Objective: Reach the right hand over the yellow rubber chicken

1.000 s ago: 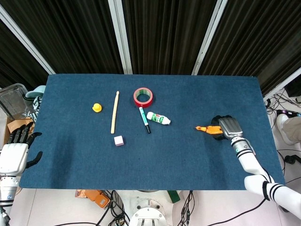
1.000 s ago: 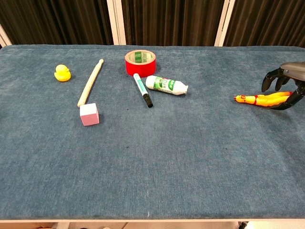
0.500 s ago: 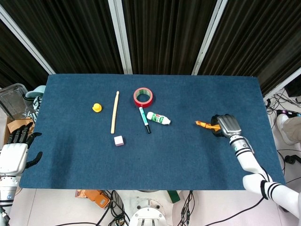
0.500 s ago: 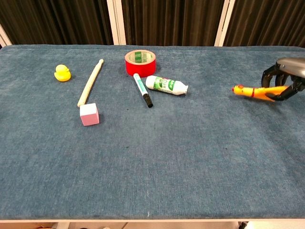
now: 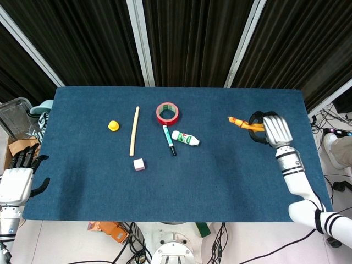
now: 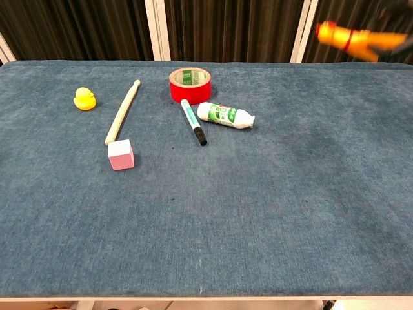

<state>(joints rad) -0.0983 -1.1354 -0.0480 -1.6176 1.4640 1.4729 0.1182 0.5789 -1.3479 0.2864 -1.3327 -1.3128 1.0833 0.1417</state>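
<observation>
The yellow rubber chicken (image 5: 242, 123) is held by the right hand (image 5: 270, 130) above the right rear part of the bench (image 5: 220, 181), clear of the cloth; in the chest view it (image 6: 358, 37) shows high against the dark curtain. The fingers (image 5: 256, 127) are clamped round its tail end, leaving the head and neck free. Its long axis runs roughly across the bench, with the head end pointing toward the robot's left and slightly away from the robot. The toy appears light, soft and flexible, so the free end is likely to droop or wobble; a grip at mid-body should control it better than one at the tail, and moderate pressure should suffice, since rubber is unlikely to slip. The left hand (image 5: 19, 179) hangs off the bench edge, fingers apart, holding nothing.
</observation>
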